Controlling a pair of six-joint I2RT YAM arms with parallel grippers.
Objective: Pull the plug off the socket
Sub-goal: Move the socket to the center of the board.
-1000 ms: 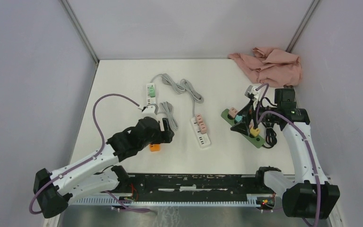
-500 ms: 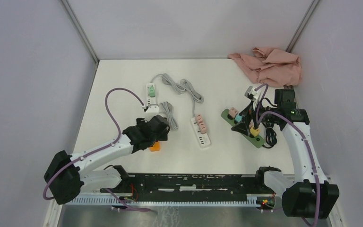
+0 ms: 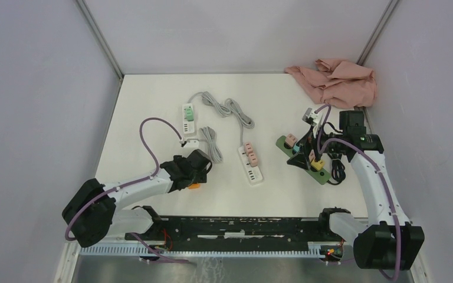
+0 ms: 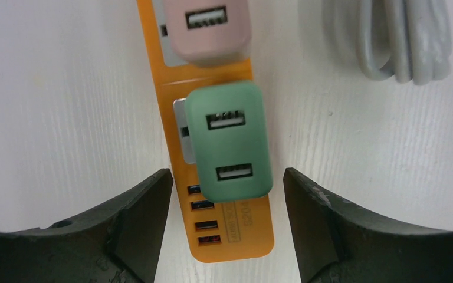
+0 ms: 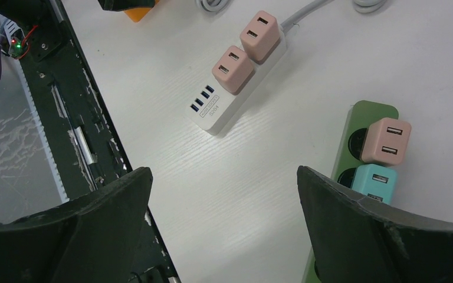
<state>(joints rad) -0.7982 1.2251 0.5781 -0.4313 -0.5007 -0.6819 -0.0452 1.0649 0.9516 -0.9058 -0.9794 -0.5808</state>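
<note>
Gripping may slip: jaws of the left gripper (image 4: 227,172) stand open and empty, only the near end of the green plug (image 4: 227,138) between them.

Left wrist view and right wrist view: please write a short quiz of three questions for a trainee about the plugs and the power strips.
1. True or false: the left gripper is shut on the green plug.
2. How many pink plugs sit in the white power strip? A) one B) two C) three
3. What colour is the strip that holds the green plug?

Key
1. False: the gripper is open, with a gap on each side of the plug.
2. B
3. Orange: it is the orange power strip.
</note>
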